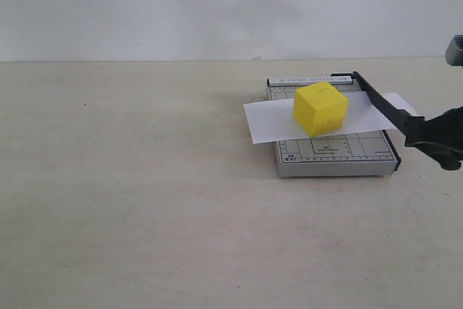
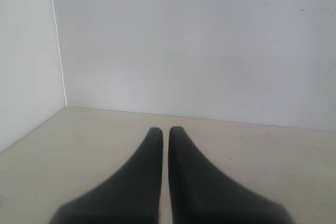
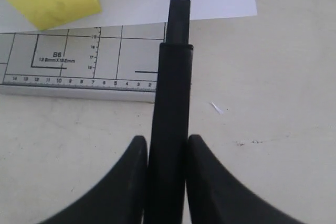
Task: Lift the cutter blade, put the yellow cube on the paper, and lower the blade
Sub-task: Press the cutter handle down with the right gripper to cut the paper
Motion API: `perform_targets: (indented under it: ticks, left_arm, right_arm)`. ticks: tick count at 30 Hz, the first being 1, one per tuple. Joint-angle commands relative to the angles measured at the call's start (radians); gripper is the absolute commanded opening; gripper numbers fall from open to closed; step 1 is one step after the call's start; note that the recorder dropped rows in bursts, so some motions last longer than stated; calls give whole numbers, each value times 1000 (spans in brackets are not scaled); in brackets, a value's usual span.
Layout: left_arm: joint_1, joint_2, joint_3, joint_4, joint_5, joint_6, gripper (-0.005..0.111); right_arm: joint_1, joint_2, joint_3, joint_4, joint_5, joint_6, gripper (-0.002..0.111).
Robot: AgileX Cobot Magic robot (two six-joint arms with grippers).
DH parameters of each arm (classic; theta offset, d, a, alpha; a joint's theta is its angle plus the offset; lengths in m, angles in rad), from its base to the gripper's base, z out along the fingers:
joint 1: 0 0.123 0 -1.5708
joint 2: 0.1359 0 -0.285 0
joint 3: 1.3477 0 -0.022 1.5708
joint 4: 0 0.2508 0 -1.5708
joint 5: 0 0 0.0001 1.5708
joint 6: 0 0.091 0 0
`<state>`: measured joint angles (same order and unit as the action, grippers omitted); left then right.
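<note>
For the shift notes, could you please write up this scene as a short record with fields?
cube: yellow cube sitting on the paper
paper: white strip across the cutter base, overhanging both sides
blade: cutter blade lifted at an angle, not down
right gripper: shut on the cutter blade, at its handle end
left gripper: shut, empty, over bare table
step left: lower the blade
</note>
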<state>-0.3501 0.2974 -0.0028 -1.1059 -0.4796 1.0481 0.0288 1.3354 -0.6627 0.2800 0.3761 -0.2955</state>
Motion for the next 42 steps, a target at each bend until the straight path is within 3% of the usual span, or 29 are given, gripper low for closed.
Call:
perform_targets:
  ticks: [1, 11, 42]
  left_arm:
    - [3, 1, 3, -9, 0, 4, 4]
    - [3, 1, 3, -9, 0, 4, 4]
    - [3, 1, 3, -9, 0, 4, 4]
  right_arm:
    - [4, 4, 68, 14, 173, -56, 0]
    - [4, 4, 154, 37, 165, -104, 0]
    - [4, 107, 154, 72, 99, -146, 0]
